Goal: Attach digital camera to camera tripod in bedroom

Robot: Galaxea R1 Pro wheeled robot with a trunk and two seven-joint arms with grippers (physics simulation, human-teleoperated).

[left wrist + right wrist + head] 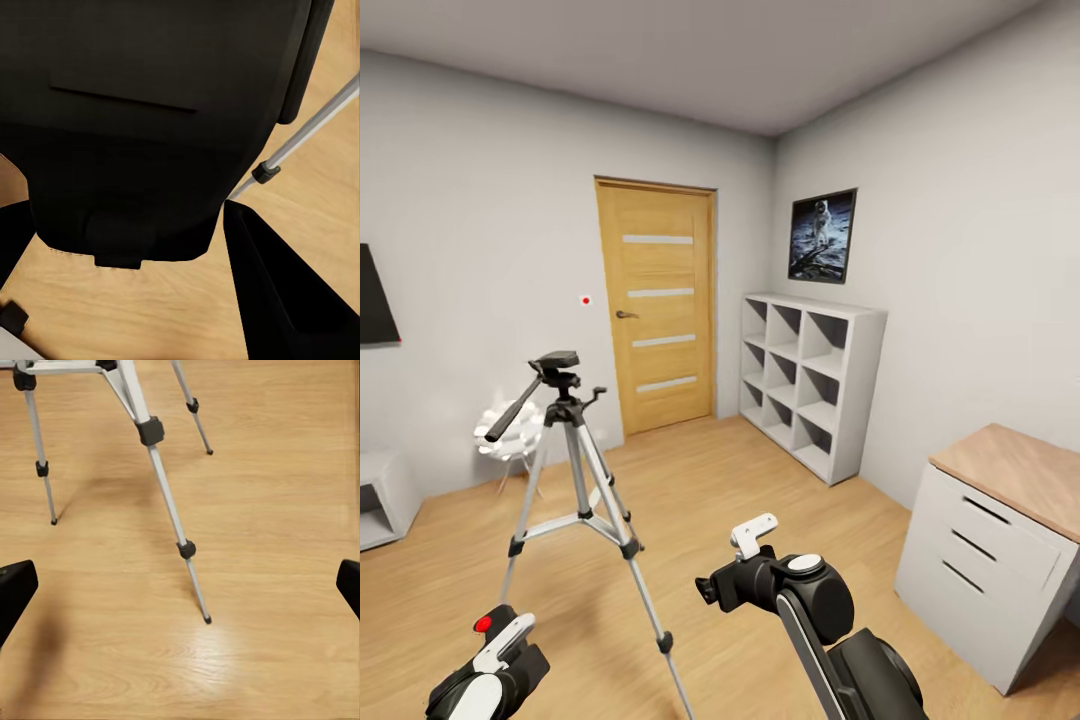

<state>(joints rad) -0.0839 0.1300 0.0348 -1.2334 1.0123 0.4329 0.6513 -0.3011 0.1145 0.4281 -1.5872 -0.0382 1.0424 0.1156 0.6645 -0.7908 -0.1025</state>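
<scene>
Left hand (495, 655), low at the robot's left side, is closed around the digital camera (142, 120): in the left wrist view the black body sits wedged between the dark fingers (281, 292), and in the head view a round red button shows at the top of the held object. Right hand (180, 585) carries nothing; its two fingertips stand wide apart at the edges of the right wrist view, with a tripod leg and its foot on the wood floor (760, 470) between them.

Progress, as judged from this moment: the camera is picked up and brought into the bedroom, so the fetching part appears done. The attaching part is not done. The camera tripod (575, 470) stands upright on the floor just ahead of the left arm, its black head (557, 368) bare, with the pan handle (512, 410) slanting down toward the wall. The camera is held well below that head and apart from it. What is left: raise the camera to the head and seat it on top.

Count:
- Digital cameras: one, in the left hand.
- Tripods: one, with three silver legs, all three feet visible on the floor in the right wrist view.
- Hands: two, one loaded, one free.
- Doors (658, 305): one, shut.
- Cube shelves (810, 380): one unit against the right wall.
- Tabletops (1015, 470): one, wood, over white drawers, nothing visible on it.
- Framed pictures (823, 235): one.
</scene>
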